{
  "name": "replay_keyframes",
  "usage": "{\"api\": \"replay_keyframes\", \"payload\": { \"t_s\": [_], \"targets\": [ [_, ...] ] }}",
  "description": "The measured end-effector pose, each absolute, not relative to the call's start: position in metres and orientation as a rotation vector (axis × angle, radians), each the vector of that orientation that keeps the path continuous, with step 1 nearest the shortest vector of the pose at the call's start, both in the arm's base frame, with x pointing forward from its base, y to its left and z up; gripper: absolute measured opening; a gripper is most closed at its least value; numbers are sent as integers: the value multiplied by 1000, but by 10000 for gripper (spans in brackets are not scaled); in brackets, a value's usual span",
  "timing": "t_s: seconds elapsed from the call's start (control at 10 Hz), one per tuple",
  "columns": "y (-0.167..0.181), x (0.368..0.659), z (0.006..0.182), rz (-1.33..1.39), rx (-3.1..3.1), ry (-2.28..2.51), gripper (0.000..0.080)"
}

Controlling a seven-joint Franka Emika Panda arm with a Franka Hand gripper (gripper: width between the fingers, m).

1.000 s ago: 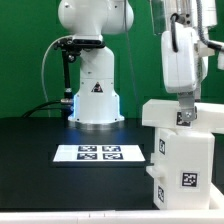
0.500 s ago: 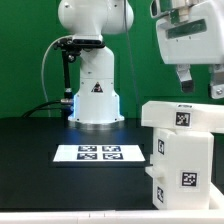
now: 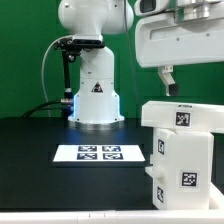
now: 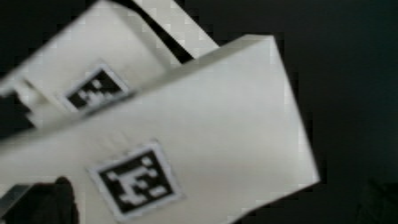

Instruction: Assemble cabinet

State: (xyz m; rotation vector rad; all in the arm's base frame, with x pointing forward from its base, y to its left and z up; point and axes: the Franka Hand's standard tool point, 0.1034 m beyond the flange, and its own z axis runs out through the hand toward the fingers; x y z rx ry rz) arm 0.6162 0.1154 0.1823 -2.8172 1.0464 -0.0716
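Nearest, the cabinet (image 3: pixel 182 150) stands upright at the table's (image 3: pixel 40 150) front edge on the exterior view's right, a flat panel lying across its top, tags facing out; in the wrist view it fills the frame from above (image 4: pixel 178 130). Just beside it, further back, lies the marker board (image 3: pixel 100 153). Above, the gripper (image 3: pixel 195 80) hangs clear of the cabinet, fingers (image 3: pixel 167 80) wide apart and empty, probably so the top panel sits undisturbed.

place: robotics lab | evidence: green backdrop (image 3: pixel 30 50), marker board (image 3: pixel 100 152)
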Motion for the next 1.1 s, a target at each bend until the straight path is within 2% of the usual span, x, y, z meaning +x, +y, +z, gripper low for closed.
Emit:
{"api": "replay_keyframes", "payload": {
  "t_s": [0.1, 0.4, 0.5, 0.8, 1.1],
  "targets": [
    [113, 615, 178, -108, -2923, 717, 796],
    [110, 614, 177, -124, -2993, 440, 796],
    [108, 614, 177, -144, -3041, 209, 796],
    [111, 617, 190, -205, -3029, -635, 796],
    [108, 616, 190, -200, -2988, -934, 796]
  ]
}}
